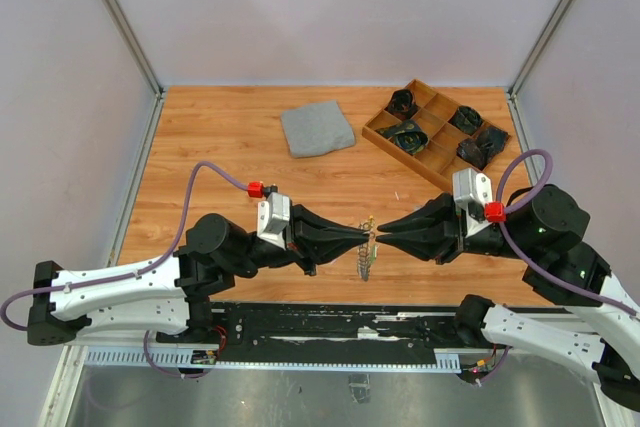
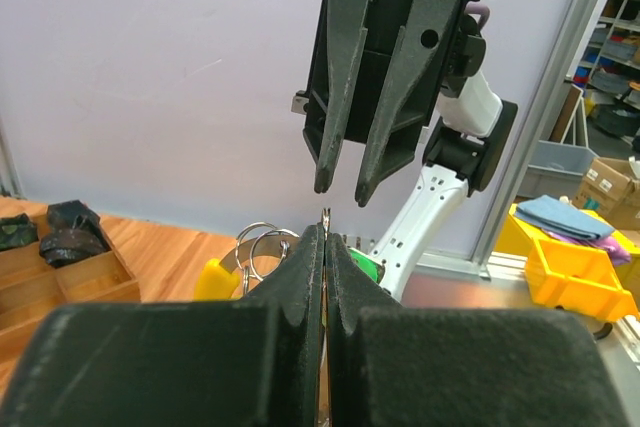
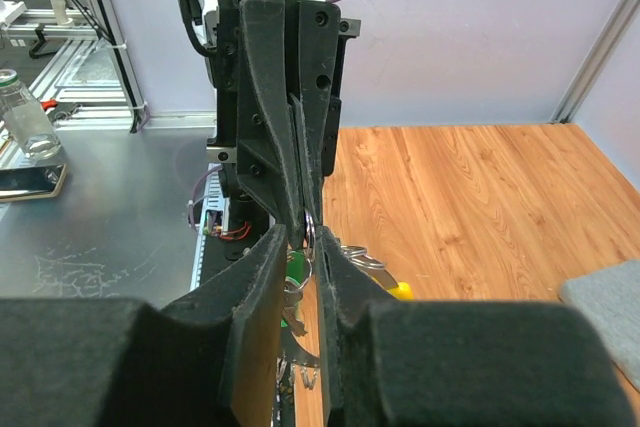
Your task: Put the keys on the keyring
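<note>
Top external: wooden divided tray (image 1: 440, 144) holds dark bundles (image 1: 403, 103).

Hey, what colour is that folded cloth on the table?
Grey. The cloth shows best in the top view.

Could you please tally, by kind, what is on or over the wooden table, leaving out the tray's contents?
grippers: 2, the left gripper and the right gripper
keyring: 1
grey cloth: 1
wooden tray: 1
total: 5
</note>
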You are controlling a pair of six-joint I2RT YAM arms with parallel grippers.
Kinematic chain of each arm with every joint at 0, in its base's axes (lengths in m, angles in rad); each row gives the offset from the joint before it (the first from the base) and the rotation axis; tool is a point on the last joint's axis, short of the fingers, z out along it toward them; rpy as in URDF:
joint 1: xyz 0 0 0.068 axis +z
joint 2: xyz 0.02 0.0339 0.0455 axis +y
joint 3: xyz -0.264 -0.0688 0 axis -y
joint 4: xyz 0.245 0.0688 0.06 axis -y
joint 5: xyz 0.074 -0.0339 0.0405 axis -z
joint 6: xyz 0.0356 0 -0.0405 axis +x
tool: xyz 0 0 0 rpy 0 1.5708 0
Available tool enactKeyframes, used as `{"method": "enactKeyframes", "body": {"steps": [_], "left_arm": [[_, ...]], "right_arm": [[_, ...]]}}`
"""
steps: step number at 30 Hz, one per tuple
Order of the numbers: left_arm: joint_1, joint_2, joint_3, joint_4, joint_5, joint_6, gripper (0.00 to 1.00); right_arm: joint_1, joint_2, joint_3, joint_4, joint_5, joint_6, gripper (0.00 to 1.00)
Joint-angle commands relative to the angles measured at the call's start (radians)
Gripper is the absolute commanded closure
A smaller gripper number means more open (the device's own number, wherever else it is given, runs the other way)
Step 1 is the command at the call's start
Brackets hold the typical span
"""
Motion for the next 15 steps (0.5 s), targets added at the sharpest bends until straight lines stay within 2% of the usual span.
{"method": "enactKeyframes", "body": {"steps": [1,15], "left_arm": [[0.005,-0.002,0.027,0.071,0.020,-0.008,1.00],[0.005,-0.006,0.027,0.069,0.025,-0.002,0.99]], "right_arm": [[0.011,-0.003,-0.001,0.038,-0.024,-0.013,0.82],[0.011,0.007,-0.022,0.032,-0.018,-0.014,0.82]]}}
